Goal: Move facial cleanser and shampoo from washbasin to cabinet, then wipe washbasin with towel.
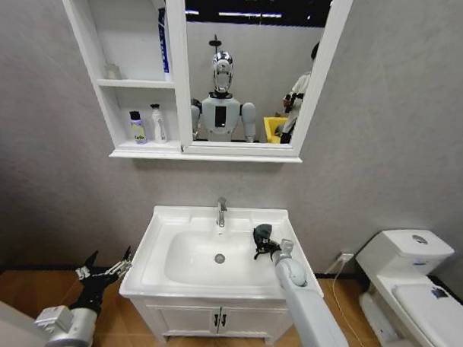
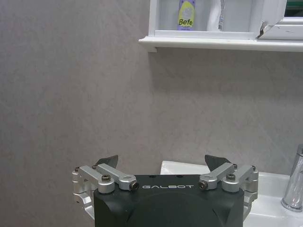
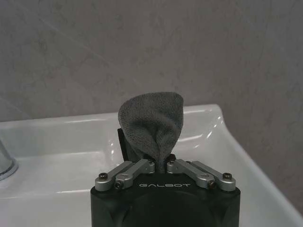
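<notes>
Pinched between the closed fingers of the right gripper [image 3: 162, 163] is the towel [image 3: 154, 125], a dark grey cloth with a nubbly weave, bunched upward into a rounded fold; the black housing below it reads "GALBOT". From the head view that gripper [image 1: 264, 242] holds the towel [image 1: 262, 234] over the right rim of the washbasin [image 1: 161, 217], just right of the bowl and near the chrome tap [image 1: 222, 212]. The washbasin is white and rectangular, with a drain at the bowl's centre.

On the lowest shelf of the cabinet [image 1: 141, 149] stand two bottles side by side: one with a yellow-and-purple label [image 1: 137, 128] that reads "Befe" in the left wrist view [image 2: 186, 15], though its top is cut off there, and a white bottle [image 1: 158, 124] whose writing is too small to make out. A blue container [image 1: 164, 40] on the top shelf is partly hidden by the mirror frame.

Down at the left of the vanity, the left gripper [image 1: 105, 269] hangs with its fingers spread wide and holding nothing; its housing [image 2: 168, 203] also carries "GALBOT"
</notes>
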### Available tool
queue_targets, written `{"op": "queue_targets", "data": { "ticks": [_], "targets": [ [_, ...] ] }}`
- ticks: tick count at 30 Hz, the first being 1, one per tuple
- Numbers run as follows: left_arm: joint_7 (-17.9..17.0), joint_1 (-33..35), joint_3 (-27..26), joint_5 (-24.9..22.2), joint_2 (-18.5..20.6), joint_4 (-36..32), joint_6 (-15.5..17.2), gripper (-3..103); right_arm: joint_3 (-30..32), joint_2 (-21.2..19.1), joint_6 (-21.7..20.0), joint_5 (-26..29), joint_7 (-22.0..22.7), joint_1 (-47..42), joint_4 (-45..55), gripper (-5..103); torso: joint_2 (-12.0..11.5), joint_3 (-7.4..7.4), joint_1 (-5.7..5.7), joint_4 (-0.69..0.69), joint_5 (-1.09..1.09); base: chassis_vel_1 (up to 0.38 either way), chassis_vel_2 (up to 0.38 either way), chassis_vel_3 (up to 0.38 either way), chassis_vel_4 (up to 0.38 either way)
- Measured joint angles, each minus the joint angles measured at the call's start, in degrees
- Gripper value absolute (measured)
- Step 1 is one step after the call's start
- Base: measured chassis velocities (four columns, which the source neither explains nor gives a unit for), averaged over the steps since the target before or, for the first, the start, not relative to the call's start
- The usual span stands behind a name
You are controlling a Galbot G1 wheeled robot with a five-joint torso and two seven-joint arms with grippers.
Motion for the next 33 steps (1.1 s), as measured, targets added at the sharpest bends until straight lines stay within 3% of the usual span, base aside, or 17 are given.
{"op": "queue_targets", "data": {
  "ticks": [4, 9, 11, 13, 14, 20, 22, 23, 24, 26, 29, 32, 33],
  "targets": [
    [0.0, 0.0, 0.0, 0.0, 0.0, 0.0, 0.0, 100, 1.4, -2.2, 1.5, -3.2, -1.5, 0.9, -1.0, 6, 0.0, 0.00, 0.00, -0.01, -0.01, 0.000, 0.000, 0.000, 0.000],
    [0.0, 0.0, 0.0, 0.0, 0.0, 0.0, 0.0, 100, 2.3, -4.2, 3.9, -1.0, -6.8, 3.3, -6.4, 5, 0.0, 0.00, 0.00, -0.02, 0.00, 0.000, 0.000, 0.000, 0.000],
    [0.0, 0.0, 0.0, 0.0, 0.0, 0.0, 0.0, 100, 2.3, -4.4, 4.6, -0.6, -7.9, 4.0, -7.9, 10, 0.0, 0.00, 0.00, -0.01, 0.00, 0.000, 0.000, 0.000, 0.000],
    [0.0, 0.0, 0.0, 0.0, 0.0, 0.0, 0.0, 100, 2.3, -4.4, 5.5, -1.9, -9.0, 5.1, -10.6, 21, 0.0, 0.00, 0.01, 0.00, 0.00, 0.000, 0.000, 0.000, 0.000],
    [0.0, 0.0, 0.0, 0.0, 0.0, 0.0, 0.0, 100, 2.3, -4.4, 5.5, -1.9, -9.0, 5.1, -10.6, 21, 0.0, 0.00, 0.01, 0.00, 0.00, 0.000, 0.000, 0.000, 0.000],
    [0.0, 0.0, 0.0, 0.0, 0.0, 0.0, 0.0, 100, 2.4, -4.8, 4.2, 1.5, -13.2, 5.0, -11.4, 47, 0.0, 0.00, 0.00, -0.01, 0.00, 0.000, 0.000, 0.000, 0.000],
    [0.0, 0.0, 0.0, 0.0, 0.0, 0.0, 0.0, 100, 2.5, -4.9, 3.9, 2.2, -13.4, 5.1, -11.2, 47, 0.0, 0.00, 0.00, -0.01, 0.00, 0.000, 0.000, 0.000, 0.000],
    [0.0, 0.0, 0.0, 0.0, 0.0, 0.0, 0.0, 100, 2.5, -5.1, 3.5, 3.0, -13.6, 5.1, -10.9, 58, 0.0, 0.00, 0.00, -0.01, -0.01, 0.000, 0.000, 0.000, 0.000],
    [0.0, 0.0, 0.0, 0.0, 0.0, 0.0, 0.0, 100, 2.5, -5.1, 3.5, 3.0, -13.6, 5.1, -10.9, 58, 0.0, 0.00, 0.00, -0.01, -0.01, 0.000, 0.000, 0.000, 0.000],
    [0.0, 0.0, 0.0, 0.0, 0.0, 0.0, 0.0, 100, 2.6, -5.7, 2.8, 3.2, -13.1, 5.2, -10.3, 70, 0.0, 0.00, 0.00, 0.00, 0.00, 0.000, 0.000, 0.000, 0.000],
    [0.0, 0.0, 0.0, 0.0, 0.0, 0.0, 0.0, 100, 2.7, -5.9, 2.7, 3.1, -12.9, 5.1, -10.1, 75, 0.0, 0.00, 0.00, 0.00, -0.01, 0.000, 0.000, 0.000, 0.000],
    [0.0, 0.0, 0.0, 0.0, 0.0, 0.0, 0.0, 100, 3.4, -7.6, 3.0, 3.1, -10.3, 2.8, -5.7, 91, 0.0, 0.00, 0.01, 0.02, 0.00, 0.000, 0.000, 0.000, 0.000],
    [0.0, 0.0, 0.0, 0.0, 0.0, 0.0, 0.0, 100, 3.4, -7.6, 3.0, 3.1, -10.3, 2.8, -5.7, 91, 0.0, 0.00, 0.01, 0.02, 0.00, 0.000, 0.000, 0.000, 0.000]
  ]
}}
